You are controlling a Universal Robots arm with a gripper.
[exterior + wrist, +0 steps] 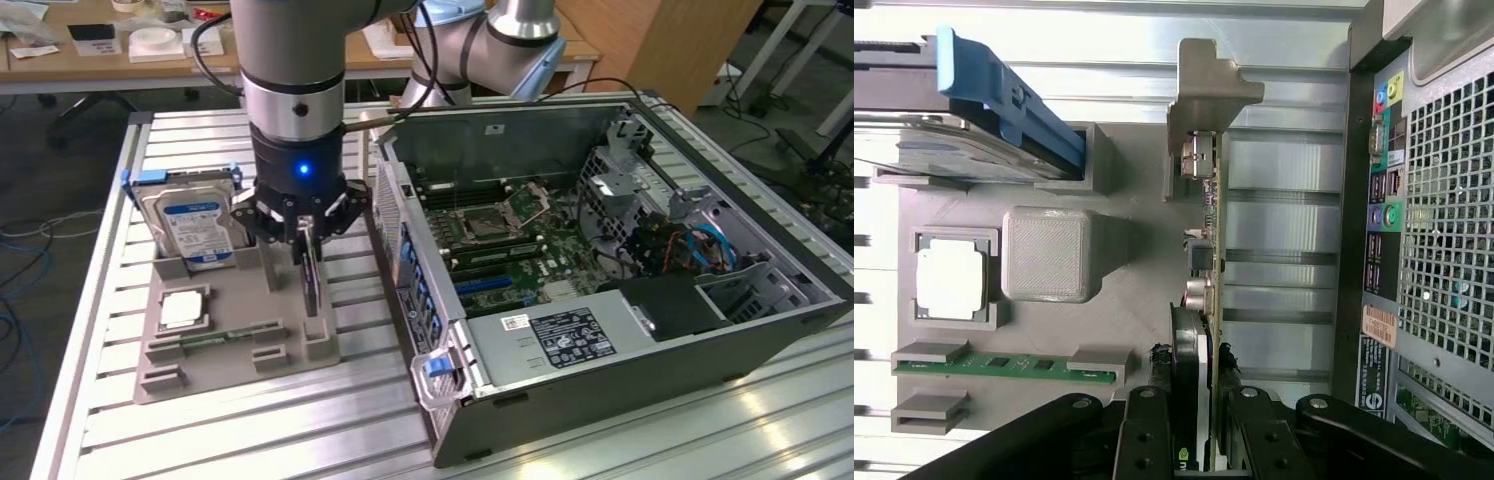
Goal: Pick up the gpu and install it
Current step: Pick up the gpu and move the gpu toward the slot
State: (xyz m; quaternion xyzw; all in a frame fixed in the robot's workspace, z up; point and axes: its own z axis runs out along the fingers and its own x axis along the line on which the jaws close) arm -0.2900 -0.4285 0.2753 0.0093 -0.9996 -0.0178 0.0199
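Observation:
The gpu (311,290) is a thin dark card held on edge above the grey holder (227,355), to the exterior view's left of the open computer case (601,250). My gripper (304,235) comes down from above onto the card's upper edge. In the wrist view the gpu (1206,230) runs away from me, with its silver bracket (1204,90) at the far end and the black fan next to my fingers. My gripper (1194,405) is shut on the gpu, one finger (1149,430) on each face.
The grey holder (1124,300) carries a hard drive (194,225) in a blue frame, a processor chip (183,308) and a green memory stick (1004,363). The case's rear panel (1424,250) stands close beside the card. The motherboard (494,250) lies exposed inside.

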